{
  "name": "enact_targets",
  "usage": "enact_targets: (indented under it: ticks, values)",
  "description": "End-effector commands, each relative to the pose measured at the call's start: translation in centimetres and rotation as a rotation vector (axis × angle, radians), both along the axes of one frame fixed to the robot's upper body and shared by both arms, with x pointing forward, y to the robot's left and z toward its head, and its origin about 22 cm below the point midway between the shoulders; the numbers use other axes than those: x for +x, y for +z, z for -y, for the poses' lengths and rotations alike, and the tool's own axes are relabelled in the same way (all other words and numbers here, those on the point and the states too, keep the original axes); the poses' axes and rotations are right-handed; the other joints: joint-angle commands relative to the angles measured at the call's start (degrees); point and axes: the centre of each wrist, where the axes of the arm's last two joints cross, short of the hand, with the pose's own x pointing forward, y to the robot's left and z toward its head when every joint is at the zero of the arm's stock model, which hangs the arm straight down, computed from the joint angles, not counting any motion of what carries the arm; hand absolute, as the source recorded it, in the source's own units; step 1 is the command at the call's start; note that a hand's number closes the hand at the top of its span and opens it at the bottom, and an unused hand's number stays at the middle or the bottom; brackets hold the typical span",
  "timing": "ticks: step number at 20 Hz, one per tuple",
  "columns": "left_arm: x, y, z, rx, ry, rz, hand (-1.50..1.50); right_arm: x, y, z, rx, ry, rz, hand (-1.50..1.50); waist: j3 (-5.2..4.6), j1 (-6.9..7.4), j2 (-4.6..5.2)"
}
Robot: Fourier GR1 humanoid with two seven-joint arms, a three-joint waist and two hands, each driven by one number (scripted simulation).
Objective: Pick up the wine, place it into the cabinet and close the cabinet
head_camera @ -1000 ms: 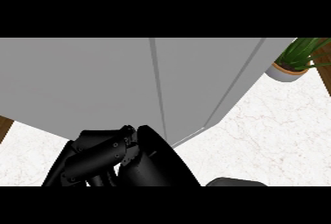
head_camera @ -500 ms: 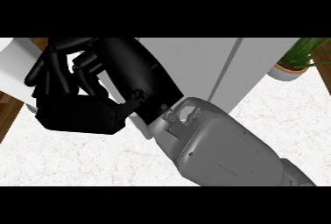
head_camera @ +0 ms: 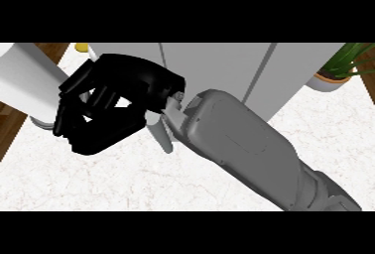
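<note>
My right hand [head_camera: 121, 99] fills the upper left of the head view, and its grey forearm [head_camera: 242, 149] comes in from the lower right. The hand sits in front of the pale grey cabinet [head_camera: 219, 64], whose door fronts meet at vertical seams. Its fingers [head_camera: 88, 124] hang relaxed and slightly bent, with nothing visible in them. A pale handle-like bar [head_camera: 164, 139] shows just below the wrist. No wine bottle is visible. The left hand does not show.
A white cylinder [head_camera: 26, 79] stands at the left edge, with a small yellow object [head_camera: 81, 47] behind it. A potted green plant [head_camera: 341, 67] sits at the upper right. White marble counter [head_camera: 110, 183] spreads below, with a wooden edge [head_camera: 9, 134] at the far left.
One second ago the hand was low at the bottom centre. It has since risen to the upper left in front of the cabinet, with the forearm stretched out behind it.
</note>
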Motion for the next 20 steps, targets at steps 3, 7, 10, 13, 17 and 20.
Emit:
enact_targets:
  ticks: [3,7,10,13,17,20]
  values:
    - [-0.4,0.5,-0.6,-0.034,-0.019,0.056,-1.50,3.7,-1.2,-0.1,-0.099,0.138,-0.105,1.50,0.09,-0.63,-0.41]
    - [-0.6,-1.2,-0.6,-0.052,-0.026,0.053,-1.50,5.4,-2.2,-0.2,-0.069,0.147,-0.183,1.50,-0.01,-0.67,-0.19]
    - [-0.5,-0.7,-1.3,-0.027,-0.021,0.033,-1.50,6.8,-3.4,0.6,0.000,0.156,-0.201,1.50,0.03,-1.03,-0.19]
    - [-1.8,-1.5,-2.6,-0.032,-0.001,0.031,-1.50,7.7,-3.1,1.2,0.033,0.179,-0.236,1.50,0.02,-1.22,-0.34]
    - [-0.1,0.1,-1.3,-0.035,-0.019,0.059,-1.50,8.8,-4.8,1.8,0.046,0.129,-0.260,1.50,0.07,-0.67,0.06]
    - [-0.3,-0.6,-2.6,-0.019,-0.003,0.049,-1.50,9.3,-4.5,3.1,0.105,0.108,-0.261,1.50,-0.03,-2.00,-0.02]
